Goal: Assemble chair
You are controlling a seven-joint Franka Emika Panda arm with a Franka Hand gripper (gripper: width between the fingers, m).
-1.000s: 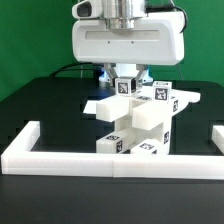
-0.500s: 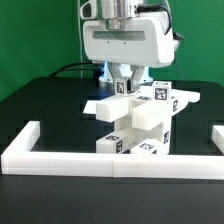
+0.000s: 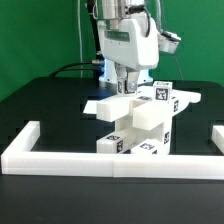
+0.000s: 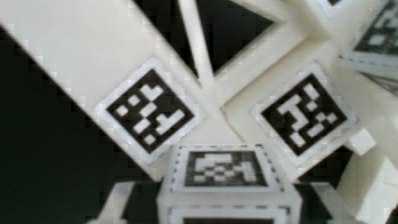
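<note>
This is a robotics lab, set up for tests. A black bench (image 3: 40,105) stands before a plain green backdrop (image 3: 30,35), fenced by a low white border wall (image 3: 60,160). Cables (image 3: 75,70) trail across the back. White blocks carry printed square tracking tags (image 4: 150,107), as research rigs use.

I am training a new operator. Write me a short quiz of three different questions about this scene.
1. True or false: the chair lies in separate loose parts spread over the table.
2. Where is the hand? A) directly above the chair B) beside the border wall C) out of view
3. Fill in: in the wrist view, the part between the fingers carries a black-and-white ____.

Key: 1 false, the parts are joined into one structure; 2 A; 3 tag.
</note>
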